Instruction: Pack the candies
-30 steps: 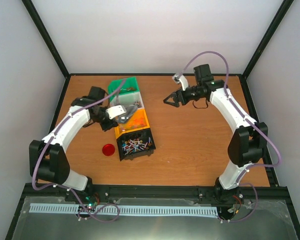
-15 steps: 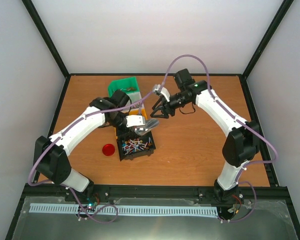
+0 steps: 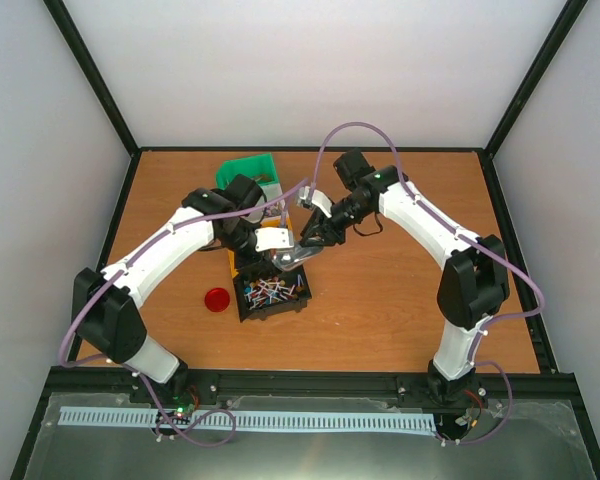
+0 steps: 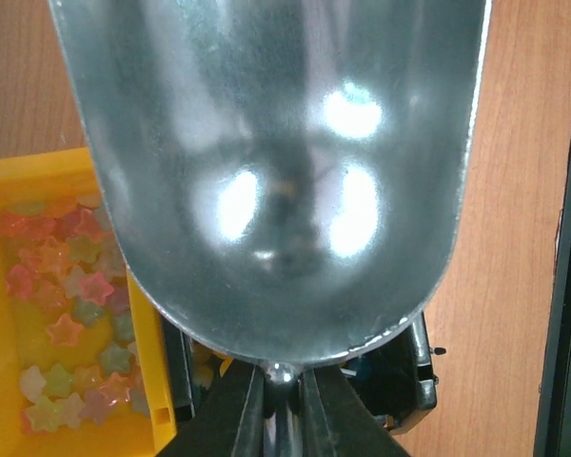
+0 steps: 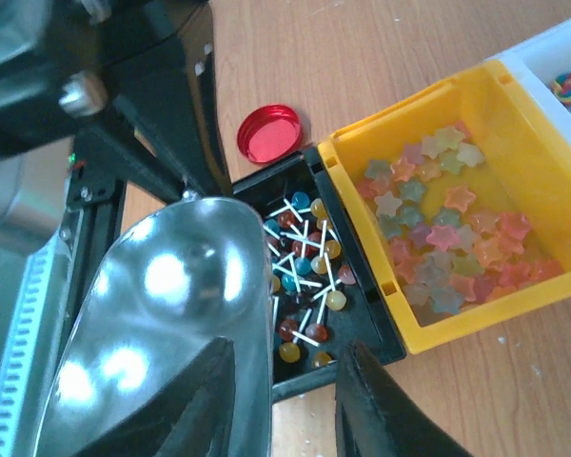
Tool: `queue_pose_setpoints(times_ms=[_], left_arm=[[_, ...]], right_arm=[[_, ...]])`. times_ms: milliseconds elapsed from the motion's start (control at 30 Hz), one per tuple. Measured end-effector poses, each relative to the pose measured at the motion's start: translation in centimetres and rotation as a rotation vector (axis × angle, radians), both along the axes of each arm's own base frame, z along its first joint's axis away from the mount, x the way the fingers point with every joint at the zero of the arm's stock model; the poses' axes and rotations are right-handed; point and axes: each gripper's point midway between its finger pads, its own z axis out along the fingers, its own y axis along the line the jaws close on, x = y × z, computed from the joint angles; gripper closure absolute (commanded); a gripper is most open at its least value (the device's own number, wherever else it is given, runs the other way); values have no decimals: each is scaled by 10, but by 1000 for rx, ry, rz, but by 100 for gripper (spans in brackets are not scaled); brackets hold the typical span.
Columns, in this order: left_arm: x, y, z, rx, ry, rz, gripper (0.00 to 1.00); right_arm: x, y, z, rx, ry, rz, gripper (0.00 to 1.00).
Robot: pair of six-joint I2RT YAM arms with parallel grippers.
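The candies show as ball lollipops (image 5: 305, 276) in a black bin (image 5: 390, 343) and pastel star sweets (image 5: 447, 248) in a yellow bin (image 5: 362, 224). My left gripper (image 4: 284, 381) is shut on the thin handle of a shiny metal scoop (image 4: 276, 171), which hovers empty over the black bin's far right corner (image 3: 298, 256). My right gripper (image 5: 287, 386) has come up against the scoop's mouth (image 5: 162, 314). Its jaws straddle the scoop's side wall with a gap still between them, so it is open. Star sweets (image 4: 62, 314) also lie left of the scoop.
A round red lid (image 3: 217, 299) lies on the wood left of the black bin (image 3: 273, 296). A green bin (image 3: 248, 170) ends the row at the far side. A white bin (image 5: 561, 57) holds a swirled lollipop (image 5: 568, 88). Black frame posts edge the table.
The left arm carried the scoop right and nearer, from over the middle bins to the black bin. The right arm swept left to the scoop, and its jaws narrowed.
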Motion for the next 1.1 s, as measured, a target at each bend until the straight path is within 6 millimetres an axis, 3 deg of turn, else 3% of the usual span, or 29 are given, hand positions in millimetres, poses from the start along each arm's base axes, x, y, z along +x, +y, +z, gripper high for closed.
queue_pose_setpoints(times_ms=[167, 300, 367, 467, 533, 567, 700, 833, 967, 1100], left_arm=[[-2, 0, -1, -2, 17, 7, 96], [-2, -2, 2, -18, 16, 21, 94], [-2, 1, 6, -31, 10, 38, 80], [2, 5, 15, -71, 11, 77, 34], [9, 11, 25, -113, 6, 132, 17], [12, 16, 31, -132, 0, 161, 14], [24, 28, 63, -228, -66, 264, 7], [24, 28, 108, -373, -202, 306, 0], [-1, 29, 146, -580, -348, 324, 0], [-14, 24, 164, -690, -347, 305, 0]], right_arm=[[-4, -2, 0, -16, -10, 22, 97], [-5, -4, 0, -32, -10, 22, 97], [-5, -4, 0, -32, -10, 23, 97], [-4, -5, 3, -25, -16, 18, 97], [0, -8, 6, -20, -23, 1, 97], [4, -10, 8, -13, -29, -13, 97], [19, -22, 30, 44, -57, -82, 97], [28, -33, 63, 137, -108, -120, 97], [17, -38, 91, 223, -163, -96, 97], [2, -39, 105, 281, -193, -59, 97]])
